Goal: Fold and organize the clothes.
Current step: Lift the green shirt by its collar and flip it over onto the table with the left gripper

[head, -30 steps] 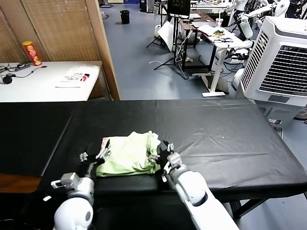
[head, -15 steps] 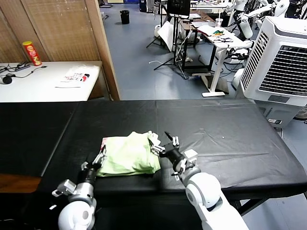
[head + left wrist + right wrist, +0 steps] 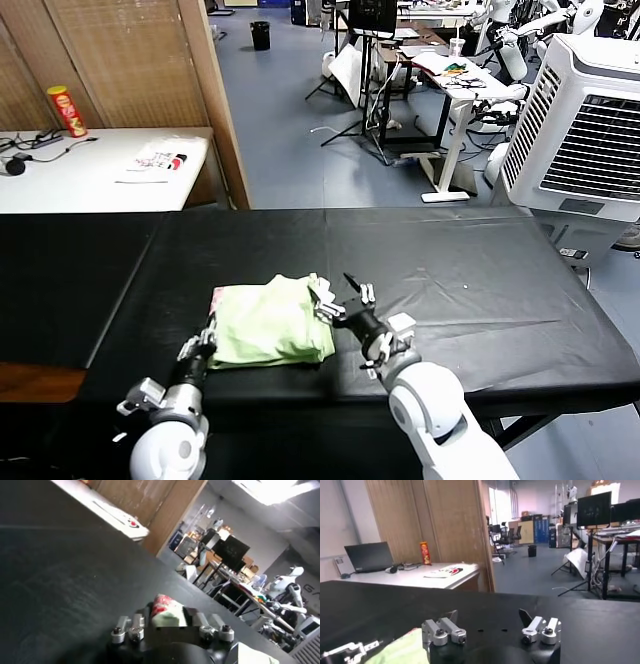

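The clothes are one pale lime-green shirt (image 3: pixel 268 322), lying folded in a bundle on the black table cover (image 3: pixel 480 290) near the front edge. My left gripper (image 3: pixel 207 338) is at the bundle's left edge, closing on a fold of it. In the left wrist view the fabric with its red-and-white patch (image 3: pixel 167 617) sits between the dark fingers. My right gripper (image 3: pixel 346 296) hovers just off the bundle's right side, open, with nothing between its fingers (image 3: pixel 451 617). The right wrist view catches a strip of the green shirt (image 3: pixel 405 647).
A white side table (image 3: pixel 90 170) with a red can (image 3: pixel 66 110) stands beyond the cover at the back left, next to a wooden partition (image 3: pixel 215 90). A white air cooler (image 3: pixel 590 140) stands at the right. The table's front edge runs just below the shirt.
My right gripper has left the shirt's right edge, moving up and right, and stays open. My left gripper is closing on the shirt's left edge.
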`<state>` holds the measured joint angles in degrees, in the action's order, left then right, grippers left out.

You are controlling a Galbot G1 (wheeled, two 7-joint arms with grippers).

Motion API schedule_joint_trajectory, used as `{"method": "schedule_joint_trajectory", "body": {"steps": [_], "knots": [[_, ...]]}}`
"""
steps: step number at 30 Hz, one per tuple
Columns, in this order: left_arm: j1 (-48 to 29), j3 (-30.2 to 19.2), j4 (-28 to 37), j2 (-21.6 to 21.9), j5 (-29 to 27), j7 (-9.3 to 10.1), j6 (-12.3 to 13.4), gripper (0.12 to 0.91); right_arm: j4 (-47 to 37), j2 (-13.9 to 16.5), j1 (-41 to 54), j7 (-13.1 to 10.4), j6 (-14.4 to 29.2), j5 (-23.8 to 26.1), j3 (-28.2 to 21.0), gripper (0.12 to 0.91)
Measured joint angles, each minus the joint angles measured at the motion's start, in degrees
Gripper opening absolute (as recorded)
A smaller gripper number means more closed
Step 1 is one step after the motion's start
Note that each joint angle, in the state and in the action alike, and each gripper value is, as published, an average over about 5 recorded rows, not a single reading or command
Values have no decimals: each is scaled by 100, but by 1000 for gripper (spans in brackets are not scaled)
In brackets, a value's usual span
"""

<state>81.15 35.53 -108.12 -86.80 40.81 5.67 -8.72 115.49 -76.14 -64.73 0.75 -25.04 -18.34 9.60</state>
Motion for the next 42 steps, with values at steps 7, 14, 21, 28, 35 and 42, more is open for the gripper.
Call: {"method": "schedule_joint_trajectory", "body": {"steps": [7,14,21,28,35,42], "knots": [[-18,-61,-4,8,-87,-50,-42,141,32,-6,-76,3,1,5,54,798],[-86,5,-16,168,-864,33,-21,140,72,-71,-166,-7,13,50,127,798],[-145,216,89,613,-1851,-42,-85,140,145,-69,-316,-1,55,174,243,798],[-69,600,12,1413,-2149,-36,-191,140,121,-74,-386,-28,77,210,313,798],[59,1224,-93,2310,-2215,-20,-269,140,68,-132,-358,-51,78,246,301,798],[241,1799,-345,2950,-2640,62,-274,140,45,-158,-372,-54,59,216,291,798]]}}
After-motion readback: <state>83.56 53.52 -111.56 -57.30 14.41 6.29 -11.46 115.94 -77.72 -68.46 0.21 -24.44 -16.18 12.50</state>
